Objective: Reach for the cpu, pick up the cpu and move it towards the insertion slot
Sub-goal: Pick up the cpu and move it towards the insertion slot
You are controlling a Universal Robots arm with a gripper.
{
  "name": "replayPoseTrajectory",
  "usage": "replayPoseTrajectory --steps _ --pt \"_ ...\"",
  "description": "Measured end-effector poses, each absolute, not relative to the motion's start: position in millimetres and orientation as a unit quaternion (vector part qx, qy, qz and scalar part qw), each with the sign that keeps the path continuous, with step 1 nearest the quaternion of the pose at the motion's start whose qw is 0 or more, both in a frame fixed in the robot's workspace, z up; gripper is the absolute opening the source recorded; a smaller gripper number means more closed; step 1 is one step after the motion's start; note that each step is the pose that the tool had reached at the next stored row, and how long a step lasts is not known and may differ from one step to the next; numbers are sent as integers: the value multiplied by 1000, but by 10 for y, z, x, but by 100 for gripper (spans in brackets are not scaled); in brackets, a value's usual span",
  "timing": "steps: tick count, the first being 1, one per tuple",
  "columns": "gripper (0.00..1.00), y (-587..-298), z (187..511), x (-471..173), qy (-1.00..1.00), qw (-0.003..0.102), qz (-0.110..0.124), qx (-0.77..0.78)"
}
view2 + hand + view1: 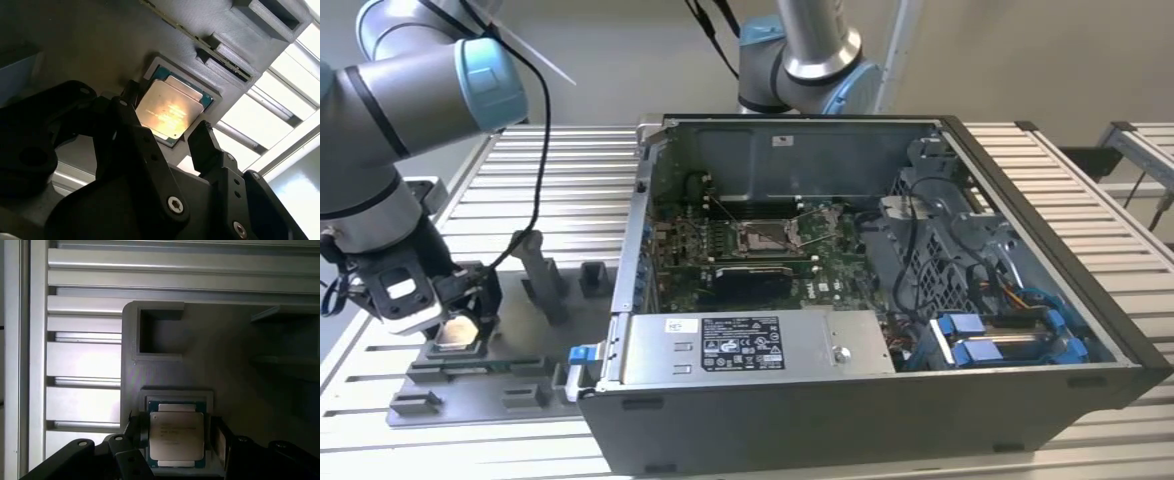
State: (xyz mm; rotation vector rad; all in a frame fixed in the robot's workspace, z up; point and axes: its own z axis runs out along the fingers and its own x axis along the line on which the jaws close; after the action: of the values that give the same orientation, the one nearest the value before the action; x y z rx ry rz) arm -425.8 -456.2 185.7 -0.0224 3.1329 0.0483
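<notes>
**CPU IN FIXTURE NEST, GRIPPER ASTRIDE IT**

1. Gripper: black and two-fingered, carried on the arm at the exterior view's left and lowered over a grey fixture plate. It is held open. The fingers are set one on either side of the cpu, and nothing is gripped or lifted. Whether a pad touches the chip's edge cannot be told.

2. Cpu: silvery face up with a green rim showing. It is seated flat in a shallow square nest of the plate.

3. Insertion slot: mounted on a green motherboard inside an open computer case. It is well apart from the cpu, toward the exterior view's right.

4. Obstructions: upright grey posts are fixed on the plate between the gripper and the case. The case's side wall stands between plate and motherboard.

5. Surroundings:
   - A square pocket is moulded into the plate near the nest.
   - A silver power supply with a white label is placed along the case's near edge.
   - Blue drive brackets are set beside the power supply.
   - A second arm is stationed behind the case.
   - A slatted aluminium table is laid under everything.
</notes>
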Motion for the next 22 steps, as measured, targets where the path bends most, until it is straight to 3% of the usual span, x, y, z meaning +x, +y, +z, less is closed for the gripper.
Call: replayPoseTrajectory --steps 13,14,22 --pt "100 -4577 1857 -4258 1000 4 15 -7" --pt "0 -4577 1857 -4258 1000 4 15 -7" --pt "0 -4583 1857 -4258 1000 4 15 -7"
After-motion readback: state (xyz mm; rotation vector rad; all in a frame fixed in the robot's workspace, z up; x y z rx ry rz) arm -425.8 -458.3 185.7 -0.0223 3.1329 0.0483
